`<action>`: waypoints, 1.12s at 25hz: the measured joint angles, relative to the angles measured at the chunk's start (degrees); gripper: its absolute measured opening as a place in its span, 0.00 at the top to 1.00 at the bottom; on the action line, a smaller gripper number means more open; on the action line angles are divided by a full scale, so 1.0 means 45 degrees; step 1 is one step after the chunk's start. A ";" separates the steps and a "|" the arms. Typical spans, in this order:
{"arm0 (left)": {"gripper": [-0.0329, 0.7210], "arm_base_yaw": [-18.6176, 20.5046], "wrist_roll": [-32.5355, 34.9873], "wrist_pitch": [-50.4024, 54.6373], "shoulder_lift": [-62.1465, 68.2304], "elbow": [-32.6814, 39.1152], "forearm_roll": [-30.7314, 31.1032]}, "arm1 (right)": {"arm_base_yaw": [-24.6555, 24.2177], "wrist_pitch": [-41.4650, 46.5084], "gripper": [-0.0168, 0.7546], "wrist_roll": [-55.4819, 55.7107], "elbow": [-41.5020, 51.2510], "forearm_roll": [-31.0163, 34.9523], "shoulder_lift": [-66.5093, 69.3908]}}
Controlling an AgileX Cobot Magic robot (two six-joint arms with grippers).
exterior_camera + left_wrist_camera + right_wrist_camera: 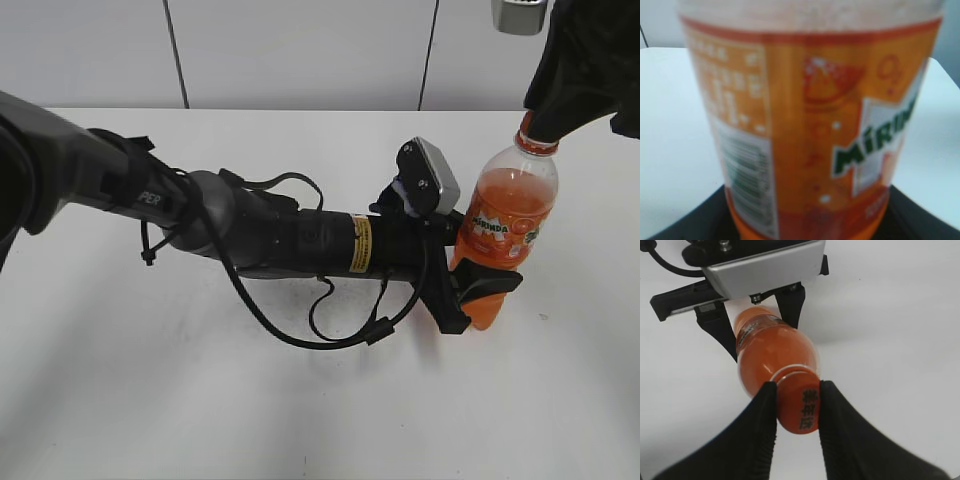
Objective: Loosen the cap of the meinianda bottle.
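The meinianda bottle (507,222) stands upright at the right of the white table, full of orange drink, with an orange, green and white label. It fills the left wrist view (810,125). My left gripper (478,292) is shut on its lower body; its black jaws show at the bottom corners of the left wrist view. My right gripper (797,402) comes down from above and is shut on the orange cap (801,407), one black finger on each side. In the exterior view the cap is partly hidden by the right gripper (560,95); part of its orange side shows above the neck ring.
The left arm (250,235) lies across the middle of the white table (200,400) with looping black cables. A pale wall stands behind the table.
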 joint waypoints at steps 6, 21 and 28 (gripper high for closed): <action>0.42 0.0000 0.0000 0.0000 0.0000 0.0000 0.0034 | 0.0000 0.0052 0.65 0.0091 0.0000 0.0077 -0.0012; 0.43 0.0000 0.0012 -0.0035 0.0000 0.0000 0.0070 | 0.0000 -0.0348 0.51 1.2773 0.0000 0.0335 -0.1262; 0.43 0.0000 -0.0016 -0.0035 0.0000 0.0000 0.0070 | 0.0000 -0.0231 0.41 1.4925 0.0000 0.0072 -0.0149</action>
